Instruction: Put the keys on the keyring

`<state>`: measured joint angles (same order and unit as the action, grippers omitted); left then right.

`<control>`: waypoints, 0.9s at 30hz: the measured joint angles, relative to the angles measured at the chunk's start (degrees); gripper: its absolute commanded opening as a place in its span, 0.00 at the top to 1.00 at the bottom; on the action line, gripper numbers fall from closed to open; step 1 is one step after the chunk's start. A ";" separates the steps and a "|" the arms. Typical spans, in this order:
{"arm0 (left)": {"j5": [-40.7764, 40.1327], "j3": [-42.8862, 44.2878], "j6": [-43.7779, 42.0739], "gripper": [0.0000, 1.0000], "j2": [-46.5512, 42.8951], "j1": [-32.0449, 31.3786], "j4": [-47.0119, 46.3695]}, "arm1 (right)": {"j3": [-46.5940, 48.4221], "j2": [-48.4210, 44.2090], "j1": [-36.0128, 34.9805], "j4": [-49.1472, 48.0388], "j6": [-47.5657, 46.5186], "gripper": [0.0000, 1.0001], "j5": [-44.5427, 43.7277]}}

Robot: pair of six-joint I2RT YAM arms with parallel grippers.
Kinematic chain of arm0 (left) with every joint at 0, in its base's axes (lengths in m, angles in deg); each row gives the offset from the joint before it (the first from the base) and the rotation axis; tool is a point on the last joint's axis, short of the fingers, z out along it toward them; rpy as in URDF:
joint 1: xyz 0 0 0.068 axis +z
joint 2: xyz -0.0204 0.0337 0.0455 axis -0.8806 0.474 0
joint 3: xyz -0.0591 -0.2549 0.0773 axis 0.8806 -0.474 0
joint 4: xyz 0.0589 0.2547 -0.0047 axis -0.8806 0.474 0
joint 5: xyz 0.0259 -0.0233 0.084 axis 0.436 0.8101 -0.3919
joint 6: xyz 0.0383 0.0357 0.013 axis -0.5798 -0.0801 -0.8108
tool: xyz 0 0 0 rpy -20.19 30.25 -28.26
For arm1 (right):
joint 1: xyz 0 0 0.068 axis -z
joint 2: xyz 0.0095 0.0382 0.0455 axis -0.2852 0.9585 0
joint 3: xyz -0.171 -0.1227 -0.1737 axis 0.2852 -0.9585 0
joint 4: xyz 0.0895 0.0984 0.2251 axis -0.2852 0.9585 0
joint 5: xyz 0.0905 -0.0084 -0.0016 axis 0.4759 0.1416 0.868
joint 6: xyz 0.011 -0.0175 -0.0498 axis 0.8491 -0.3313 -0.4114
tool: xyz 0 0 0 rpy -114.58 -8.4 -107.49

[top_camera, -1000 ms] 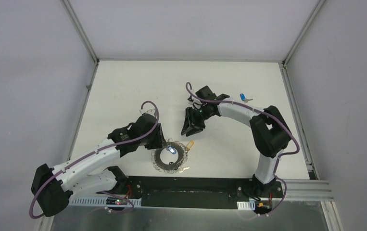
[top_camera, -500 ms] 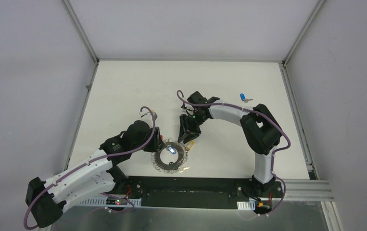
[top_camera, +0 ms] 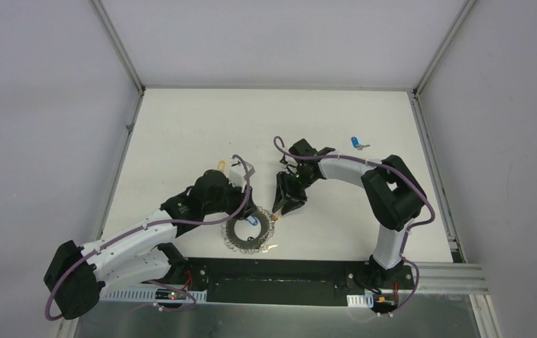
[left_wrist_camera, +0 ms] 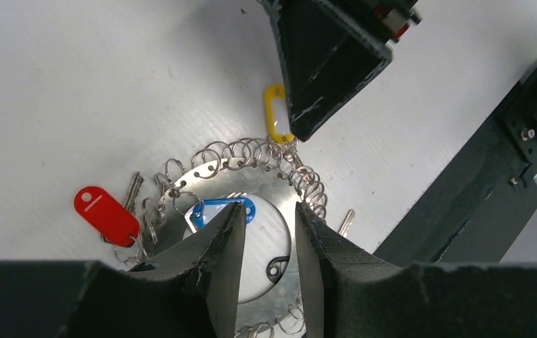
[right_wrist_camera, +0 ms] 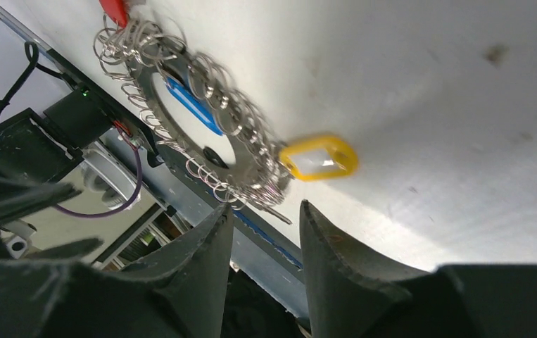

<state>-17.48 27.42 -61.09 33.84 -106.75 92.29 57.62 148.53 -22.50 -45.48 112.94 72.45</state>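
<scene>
- a large grey metal keyring (top_camera: 232, 237), a hollow disc edged with wiry coils, lies on the white table (top_camera: 181, 127) at lower centre of the overhead view.
- the left gripper (left_wrist_camera: 267, 218) hovers over the ring's upper edge, its fingers a little apart and holding nothing.
- the right gripper (right_wrist_camera: 264, 211) sits at the ring's upper right edge, its fingers parted with nothing between them.
- its tip is just beside a yellow plastic key tag (left_wrist_camera: 277, 113); whether they touch, i cannot tell.
- a red plastic key tag (left_wrist_camera: 107, 215) lies at the ring's left, and a blue plastic key tag (left_wrist_camera: 209, 213) lies across the hollow.
- likely risk: the ring slides or turns if either tip pushes it instead of pinching.
- the two grippers are near each other and could knock together.
- crowded coils and the left fingers hide part of the ring.
- a small blue-headed key (top_camera: 355, 142) lies alone at upper right, well apart from the ring.
</scene>
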 measured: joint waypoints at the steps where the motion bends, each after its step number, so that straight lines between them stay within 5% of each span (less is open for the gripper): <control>1: 0.59 0.13 -0.59 0.68 1.33 0.00 -0.52 | -1.01 -0.79 0.55 -0.04 0.07 0.57 -0.02; 12: 2.45 12.28 -8.00 0.76 20.63 -3.43 2.54 | -10.93 -14.69 7.58 -1.68 0.17 0.56 -0.07; 27: -11.21 26.67 -13.60 0.75 36.11 -11.17 17.51 | -23.98 -27.98 10.16 -2.16 1.40 0.55 -2.64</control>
<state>-28.69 54.08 -74.69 69.95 -117.91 109.80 33.64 120.55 -12.33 -47.65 114.34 69.81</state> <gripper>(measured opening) 0.253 0.450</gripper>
